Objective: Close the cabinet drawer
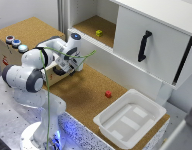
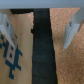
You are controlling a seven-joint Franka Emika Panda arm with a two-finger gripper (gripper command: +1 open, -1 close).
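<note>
The wrist view is all blurry. The white bin [image 1: 130,119] is not cut off by the picture's edge. The gripper [image 1: 77,61] is large enough to see well.

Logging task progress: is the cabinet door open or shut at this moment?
Open. The cabinet door is slid aside, exposing the cork shelf with a yellow block.

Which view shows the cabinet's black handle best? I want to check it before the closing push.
The exterior view: the black handle appears whole, upright on the white cabinet front. The wrist view shows only a blurred dark strip between the claw's fingers; whether that is a handle is unclear.
</note>
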